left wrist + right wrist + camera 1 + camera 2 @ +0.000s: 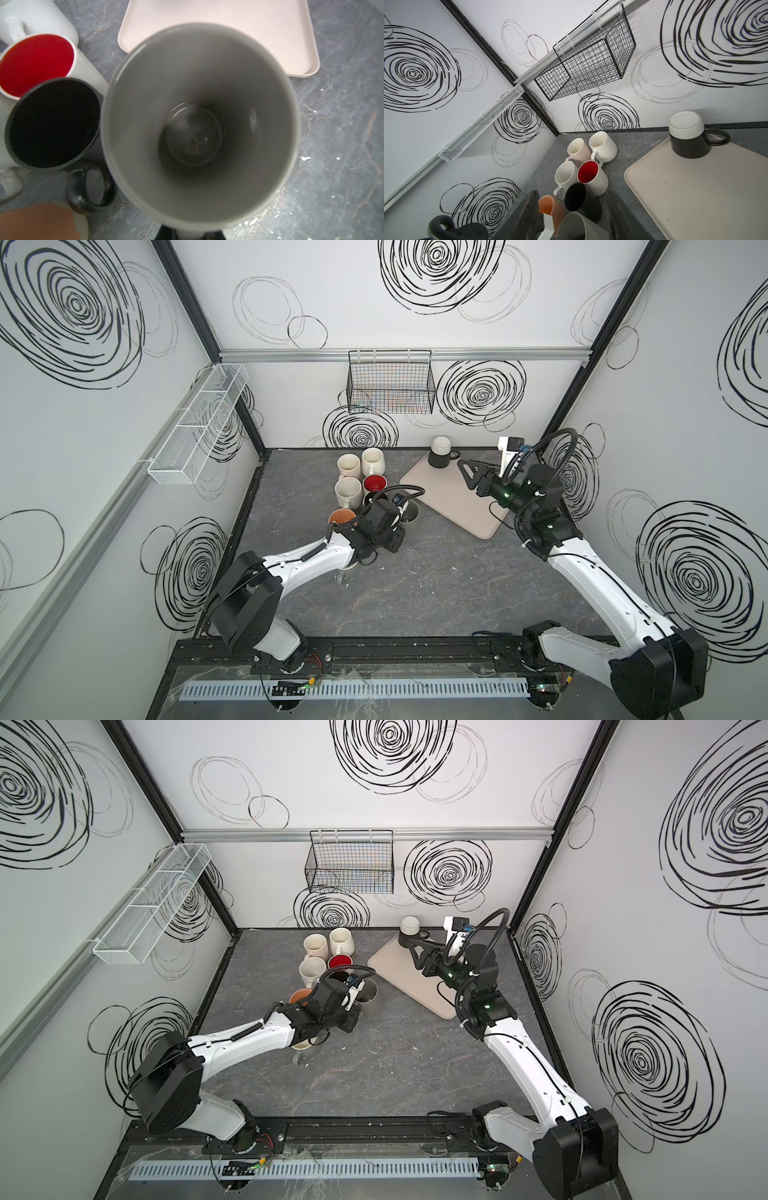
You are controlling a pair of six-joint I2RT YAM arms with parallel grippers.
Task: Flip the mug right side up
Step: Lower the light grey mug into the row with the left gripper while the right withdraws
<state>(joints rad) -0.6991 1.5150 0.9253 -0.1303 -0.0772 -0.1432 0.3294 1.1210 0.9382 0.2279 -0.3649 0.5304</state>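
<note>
my main worry is the grey mug: the left jaws are clenched on it at one side, on the rim or the handle, i can't tell which. it hangs mouth up just off the edge of the tray, between the tray and the black mug. in the left wrist view its wall looks almost against the black mug, so lowering it as it is could bump that mug or trap its handle. if it drifts toward the tray, i judge the base could land on the raised lip and tip once i let go. i can't tell whether its base touches the surface. the right jaws stand parted and empty over the tray, high up and well clear of the two-tone mug at the tray's far corner, but a careless reach could shove it off that corner

the grey mug is plain grey inside and out, tall and empty, with a shiny bottom. the two-tone mug sits upside down on the tray, white base on top, black band and black handle below
</note>
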